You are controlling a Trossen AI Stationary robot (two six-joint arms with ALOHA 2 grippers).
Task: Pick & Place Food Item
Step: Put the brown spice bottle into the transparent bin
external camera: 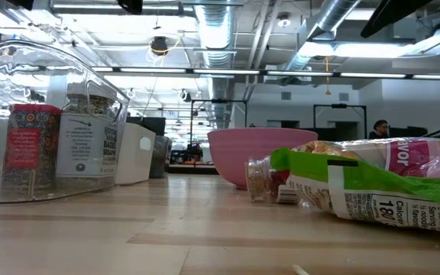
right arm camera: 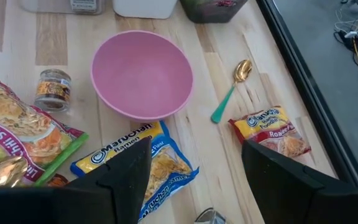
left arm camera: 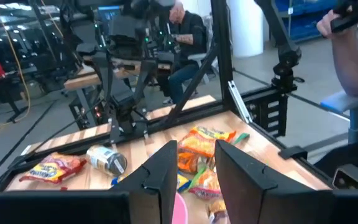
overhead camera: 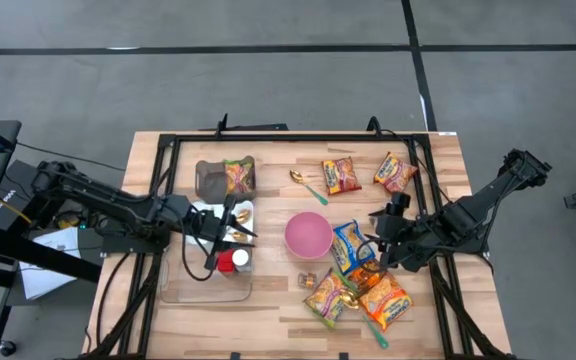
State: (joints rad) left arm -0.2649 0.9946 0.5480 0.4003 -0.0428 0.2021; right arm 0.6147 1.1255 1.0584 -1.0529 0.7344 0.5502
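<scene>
Noodles: six crinkly packets are counted around the released right pincer (overhead camera: 380, 252), one round pink plastic bowl (overhead camera: 308, 234) beside it; left pincer (overhead camera: 230, 222) is part open.

Colour-wise: a pink bowl (right arm camera: 143, 73) was seen on a pale wooden table (overhead camera: 268, 315). A blue and yellow ramen packet (right arm camera: 143, 160) was noted, plus a red and yellow one (right arm camera: 271, 132) and a green-edged orange one (right arm camera: 17, 132). A spoon (right arm camera: 232, 89) was spotted with a gold bowl and teal handle. Black fingers (right arm camera: 123, 177) were seen.
</scene>
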